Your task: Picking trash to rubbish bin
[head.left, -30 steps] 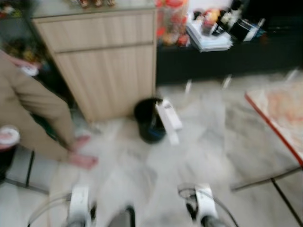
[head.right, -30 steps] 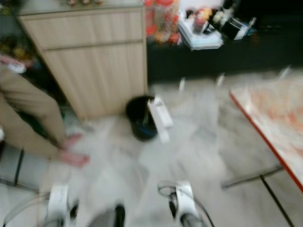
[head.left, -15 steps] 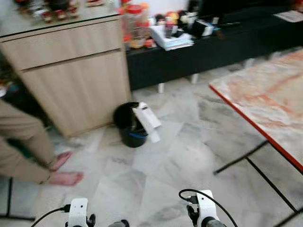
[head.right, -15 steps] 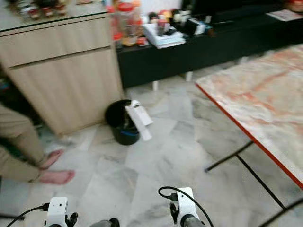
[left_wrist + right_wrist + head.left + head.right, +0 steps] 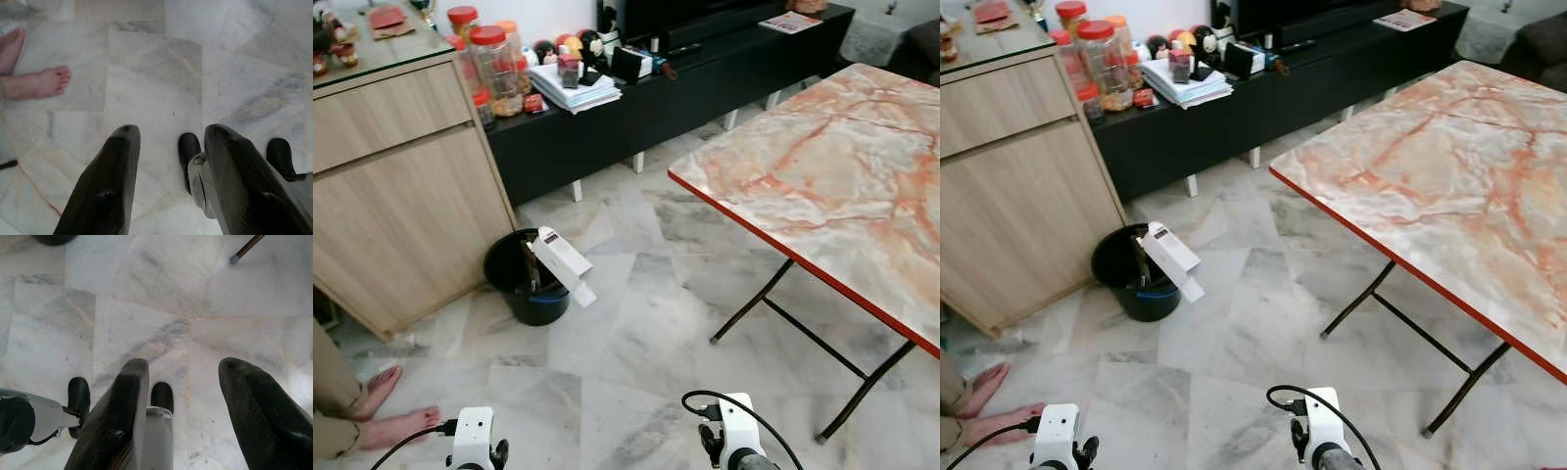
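A black rubbish bin [image 5: 523,285] stands on the marble floor by the wooden cabinet [image 5: 401,201]. A white carton [image 5: 563,263] leans out over its rim, tilted. My two arms hang low at the bottom of the eye views, well short of the bin. The left gripper [image 5: 168,134] is open over bare floor tiles, with nothing between its fingers [image 5: 107,186]. The right gripper [image 5: 186,369] is open too, with nothing in it, above the floor and my own feet.
A folding table [image 5: 822,176] with a marbled top and red edge fills the right side; its black legs [image 5: 783,328] reach down to the floor. A person's bare feet [image 5: 386,416] stand at the lower left. A black low cabinet [image 5: 705,73] with jars and clutter runs along the back wall.
The camera has swung to the right: the bin and cabinet slid left in the picture and more of the table came into view. The blur has cleared. Both arms stay low.
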You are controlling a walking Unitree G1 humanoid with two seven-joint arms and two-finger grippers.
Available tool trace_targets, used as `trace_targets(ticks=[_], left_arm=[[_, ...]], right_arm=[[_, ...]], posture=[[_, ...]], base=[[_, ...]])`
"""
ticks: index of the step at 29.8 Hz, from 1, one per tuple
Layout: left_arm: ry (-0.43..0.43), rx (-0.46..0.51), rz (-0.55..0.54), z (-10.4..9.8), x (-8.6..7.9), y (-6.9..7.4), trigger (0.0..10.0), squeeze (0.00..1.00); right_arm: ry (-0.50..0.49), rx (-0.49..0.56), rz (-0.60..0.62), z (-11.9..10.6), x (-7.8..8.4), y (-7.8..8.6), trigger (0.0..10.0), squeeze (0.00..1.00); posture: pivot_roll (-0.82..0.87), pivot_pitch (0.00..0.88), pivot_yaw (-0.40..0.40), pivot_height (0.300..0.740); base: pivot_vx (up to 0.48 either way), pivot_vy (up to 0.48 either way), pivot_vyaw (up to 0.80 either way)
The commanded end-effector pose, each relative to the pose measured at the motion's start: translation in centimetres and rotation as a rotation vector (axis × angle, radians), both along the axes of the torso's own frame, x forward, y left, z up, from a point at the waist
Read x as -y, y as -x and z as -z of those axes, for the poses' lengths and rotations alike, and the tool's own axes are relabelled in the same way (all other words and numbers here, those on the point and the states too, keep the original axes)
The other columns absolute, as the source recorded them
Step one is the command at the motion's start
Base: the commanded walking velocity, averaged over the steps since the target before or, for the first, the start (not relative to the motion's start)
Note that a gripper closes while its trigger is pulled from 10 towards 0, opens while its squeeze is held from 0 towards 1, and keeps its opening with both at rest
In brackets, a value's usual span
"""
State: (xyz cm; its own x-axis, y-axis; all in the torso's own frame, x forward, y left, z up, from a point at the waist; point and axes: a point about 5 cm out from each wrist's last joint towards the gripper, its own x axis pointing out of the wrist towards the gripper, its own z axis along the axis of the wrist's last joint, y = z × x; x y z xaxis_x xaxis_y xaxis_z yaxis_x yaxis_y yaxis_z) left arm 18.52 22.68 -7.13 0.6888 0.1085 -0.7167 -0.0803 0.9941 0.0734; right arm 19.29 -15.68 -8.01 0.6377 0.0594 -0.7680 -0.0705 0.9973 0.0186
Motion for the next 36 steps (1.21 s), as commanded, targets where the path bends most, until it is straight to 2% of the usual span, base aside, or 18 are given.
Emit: trace_targets(ticks=[1, 4, 7, 20, 28, 33, 36], left_arm=[[-0.028, -0.037, 0.016, 0.16, -0.55, 0.42, 10.0, 0.0], [-0.061, -0.039, 0.047, 0.07, -0.64, 0.3, 10.0, 0.0], [-0.049, -0.037, 0.039, 0.07, -0.64, 0.31, 10.0, 0.0], [-0.034, -0.024, 0.016, -0.08, -0.85, 0.11, 10.0, 0.0], [-0.042, -0.026, 0.03, -0.11, -0.8, 0.03, 10.0, 0.0], [-0.04, -0.031, 0.026, -0.03, -0.7, 0.1, 10.0, 0.0], [-0.035, -0.029, 0.015, -0.04, -0.73, 0.1, 10.0, 0.0]], right_arm=[[-0.008, -0.013, 0.019, 0.13, -0.16, 0.19, 10.0, 0.0], [-0.008, -0.014, 0.022, 0.14, -0.16, 0.19, 10.0, 0.0], [-0.008, -0.013, 0.025, 0.13, -0.15, 0.17, 10.0, 0.0], [-0.008, -0.01, 0.028, 0.02, -0.2, -0.08, 10.0, 0.0], [-0.005, -0.006, 0.035, -0.03, -0.1, -0.17, 10.0, 0.0], [-0.003, -0.01, 0.042, 0.06, 0.06, 0.03, 10.0, 0.0], [-0.002, -0.011, 0.047, 0.06, 0.14, 0.04, 10.0, 0.0]], posture=[[0.11, 0.039, 0.031, 0.74], [0.11, 0.033, 0.033, 0.74], [0.11, 0.031, 0.034, 0.74], [0.12, 0.008, 0.034, 0.74], [0.12, 0.03, 0.036, 0.74], [0.12, 0.05, 0.036, 0.74], [0.12, 0.056, 0.038, 0.74]], base=[[0.0, 0.0, -0.77], [0.0, -0.441, -0.77], [0.0, -0.472, -0.77], [0.0, 0.0, -0.77], [0.0, 0.0, -0.77], [0.0, -0.414, -0.77], [0.0, 0.0, -0.77]])
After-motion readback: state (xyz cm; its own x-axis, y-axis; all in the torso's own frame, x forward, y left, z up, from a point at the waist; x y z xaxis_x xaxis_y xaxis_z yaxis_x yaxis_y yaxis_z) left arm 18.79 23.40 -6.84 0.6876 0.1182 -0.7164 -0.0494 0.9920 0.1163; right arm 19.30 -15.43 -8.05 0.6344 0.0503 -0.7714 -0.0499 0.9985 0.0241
